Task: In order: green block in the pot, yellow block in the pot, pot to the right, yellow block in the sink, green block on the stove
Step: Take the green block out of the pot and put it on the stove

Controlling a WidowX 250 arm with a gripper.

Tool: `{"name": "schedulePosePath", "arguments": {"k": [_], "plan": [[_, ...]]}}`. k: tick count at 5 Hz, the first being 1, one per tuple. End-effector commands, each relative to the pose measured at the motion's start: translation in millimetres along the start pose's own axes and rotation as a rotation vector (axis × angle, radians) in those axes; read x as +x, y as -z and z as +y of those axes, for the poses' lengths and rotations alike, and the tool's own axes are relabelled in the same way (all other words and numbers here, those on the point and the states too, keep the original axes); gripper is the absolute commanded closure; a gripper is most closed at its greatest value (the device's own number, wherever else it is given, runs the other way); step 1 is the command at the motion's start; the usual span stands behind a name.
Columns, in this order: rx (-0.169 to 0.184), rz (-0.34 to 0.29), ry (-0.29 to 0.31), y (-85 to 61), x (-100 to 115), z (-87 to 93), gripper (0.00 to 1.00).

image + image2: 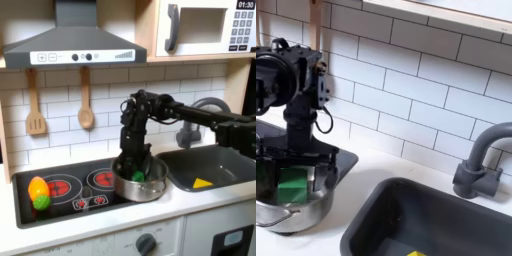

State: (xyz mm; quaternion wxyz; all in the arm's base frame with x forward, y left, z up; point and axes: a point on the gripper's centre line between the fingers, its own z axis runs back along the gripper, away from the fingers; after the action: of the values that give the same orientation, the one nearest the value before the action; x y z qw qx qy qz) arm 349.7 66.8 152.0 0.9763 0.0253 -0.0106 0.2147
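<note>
Sink point(212, 172), a dark grey rounded basin at the worktop's right end in the first exterior view, holds the yellow block point(203, 182). Shiny steel pot point(291, 208) sits on the black stove point(70, 190). Gripper point(294, 175) reaches straight down, jaws spread around the matte green block point(292, 183) inside the pot.

White brick-pattern tiles point(60, 110) cover the back wall in both exterior views. In the first exterior view a grey range hood point(70, 45) with small knobs hangs at the upper left, and a white toy microwave point(205, 28) sits in a wooden surround at the upper right. Two wooden utensils point(60, 105) hang on the tiles below the hood. The table point(110, 222) is pale, with white cabinet fronts and a round knob point(147, 242) beneath.
</note>
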Motion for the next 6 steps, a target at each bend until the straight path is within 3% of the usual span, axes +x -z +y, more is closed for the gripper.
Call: {"name": "schedulePosePath", "arguments": {"k": [1,3,4,5,6], "plan": [[0.002,-0.003,-0.003,1.9,1.0,-0.8,1.00],[-0.006,-0.015,0.006,-3.7,0.0,-2.4,1.00],[-0.008,-0.027,0.018,-14.6,2.3,-3.2,1.00],[-0.001,0.004,0.047,-19.8,-2.7,-10.0,1.00],[-0.001,-0.017,0.044,-36.0,-3.0,-6.6,1.00]]}}
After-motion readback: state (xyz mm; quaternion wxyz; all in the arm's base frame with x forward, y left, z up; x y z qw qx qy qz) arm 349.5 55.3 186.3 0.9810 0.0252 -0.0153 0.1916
